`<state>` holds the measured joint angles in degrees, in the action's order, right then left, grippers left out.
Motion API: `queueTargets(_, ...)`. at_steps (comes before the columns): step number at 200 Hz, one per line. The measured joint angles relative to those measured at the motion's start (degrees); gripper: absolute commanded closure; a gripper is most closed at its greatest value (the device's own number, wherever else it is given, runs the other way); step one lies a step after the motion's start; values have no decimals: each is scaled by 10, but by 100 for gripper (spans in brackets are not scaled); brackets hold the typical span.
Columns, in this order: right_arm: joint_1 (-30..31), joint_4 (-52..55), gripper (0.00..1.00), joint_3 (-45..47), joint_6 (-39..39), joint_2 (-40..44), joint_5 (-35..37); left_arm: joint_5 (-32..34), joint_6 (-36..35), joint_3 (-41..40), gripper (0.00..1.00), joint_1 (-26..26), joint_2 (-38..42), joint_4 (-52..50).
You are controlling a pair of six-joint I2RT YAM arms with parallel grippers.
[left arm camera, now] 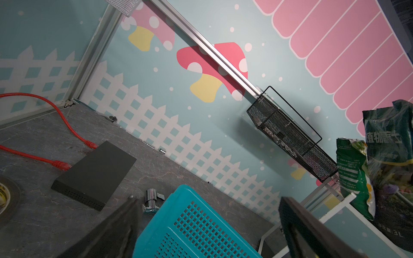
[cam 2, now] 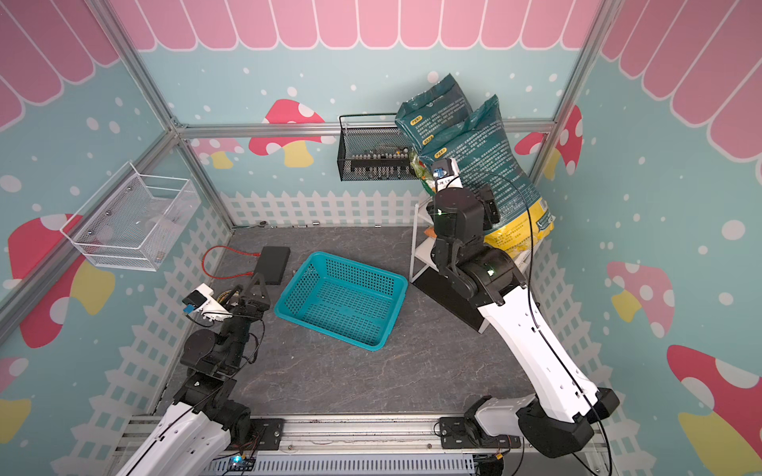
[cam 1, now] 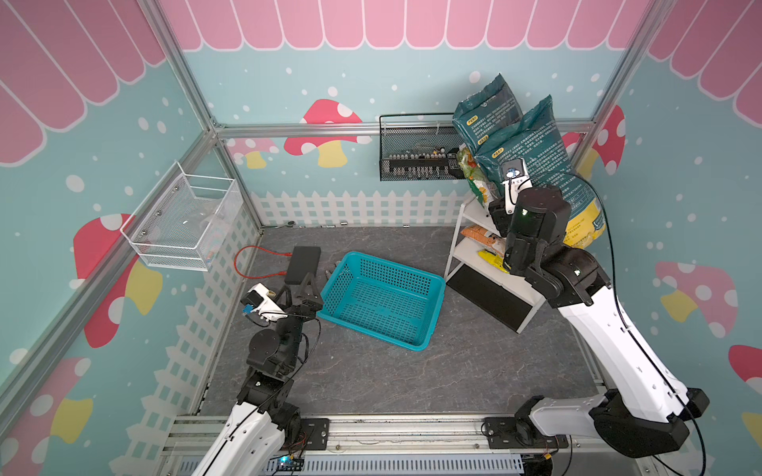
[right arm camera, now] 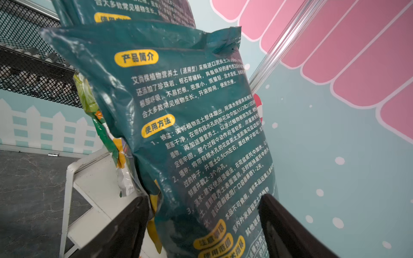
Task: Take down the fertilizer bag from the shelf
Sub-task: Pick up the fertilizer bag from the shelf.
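- Grasp step in hand: right gripper (right arm camera: pixel 202 225) has its two dark fingers (right arm camera: pixel 125 225) astride the lower body of the near fertilizer bag (right arm camera: pixel 190 125), spread wide, one on each side. Whether they press the film yet, cannot tell.
- Bag stands upright on the top board of the shelf (cam 1: pixel 468 251), at about 2 o'clock in both top views, leaning toward the back wall. A second like bag (cam 1: pixel 488 109) sits behind it, smaller packets (cam 1: pixel 474 175) beside.
- Next move, as I judge it: close firmly on the bag, lift clear of the board, keep the neighbours from toppling.
- Left gripper (left arm camera: pixel 207 223) idle low at 8 o'clock, jaws apart, holding nothing, at the rim of the teal basket (cam 1: pixel 381 301).
- Floor: grey marbled mat (cam 1: pixel 371 379). Black box (cam 1: pixel 303 263) with red cable (cam 1: pixel 247 259) at 10 o'clock.
- Walls: mushroom print, black wire basket (cam 1: pixel 412 152), white mesh basket (cam 1: pixel 181 222).
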<state>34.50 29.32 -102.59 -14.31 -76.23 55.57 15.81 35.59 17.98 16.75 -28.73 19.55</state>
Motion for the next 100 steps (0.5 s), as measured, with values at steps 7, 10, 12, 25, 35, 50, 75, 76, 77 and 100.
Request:
queueTargets(7,-3,0,17,-3,0,-4,1,0,0,0,1,0,-1,0)
queueTargets(10,-4,0,18,-4,0,-6,2,0,0,0,0,0,-1,0)
queueTargets(12,-5,0,17,-4,0,-7,2,0,0,0,1,0,-2,0)
queueTargets(25,-13,3,17,-4,0,-15,3,0,0,0,1,0,-4,0)
queueTargets(35,-19,5,18,-4,0,-23,2,0,0,0,1,0,-5,0)
queueTargets(50,-28,10,18,-4,1,-31,-1,0,0,0,1,0,-5,0)
queueTargets(75,-41,12,22,-4,4,-35,-5,0,0,0,1,0,-5,0)
queueTargets(76,-42,12,22,-4,4,-35,-5,0,0,0,1,0,-5,0)
queueTargets(77,-42,12,22,-4,4,-35,-5,0,0,0,0,0,-5,0)
queueTargets(100,-50,13,35,-4,8,-39,-11,0,0,0,0,0,-5,0)
